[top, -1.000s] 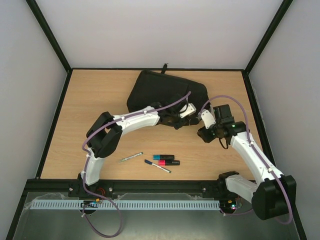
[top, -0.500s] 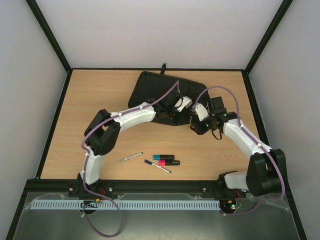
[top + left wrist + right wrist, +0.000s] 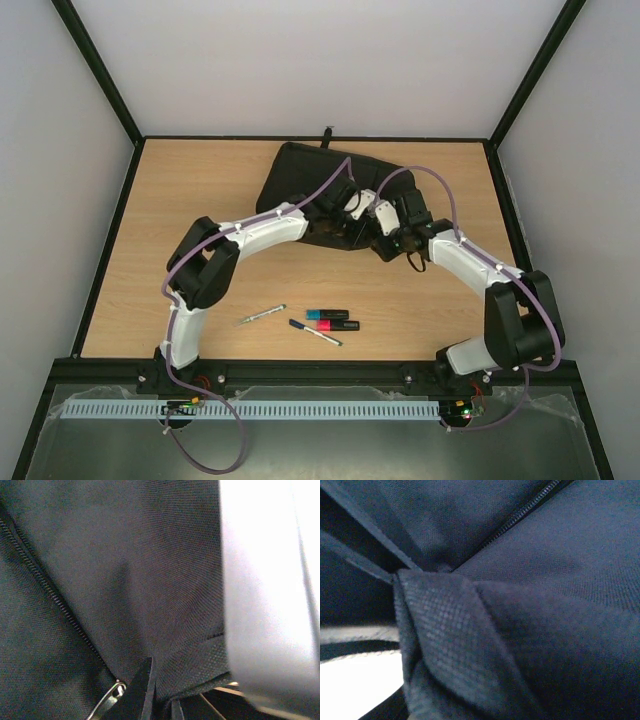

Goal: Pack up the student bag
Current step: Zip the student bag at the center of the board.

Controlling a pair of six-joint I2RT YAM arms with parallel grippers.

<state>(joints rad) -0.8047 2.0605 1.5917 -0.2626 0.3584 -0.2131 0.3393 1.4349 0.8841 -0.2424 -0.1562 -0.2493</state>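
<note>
From above, the black student bag [image 3: 295, 180] lay at twelve o'clock on the wooden table [image 3: 180, 220], near the far edge, bare wood at nine o'clock. The right claw [image 3: 386, 243] was at its five o'clock corner.

Left wrist: the left claw [image 3: 161, 705] pinched bag fabric beside a zipper [image 3: 52, 594].

Right wrist: a fabric fold [image 3: 455, 645] filled the view; that claw's spread could not be told.

student bag [image 3: 125, 580] – matt blk woven cloth w/ metal zip pull [image 3: 114, 692]; table [image 3: 200, 200] – smooth wood
</note>
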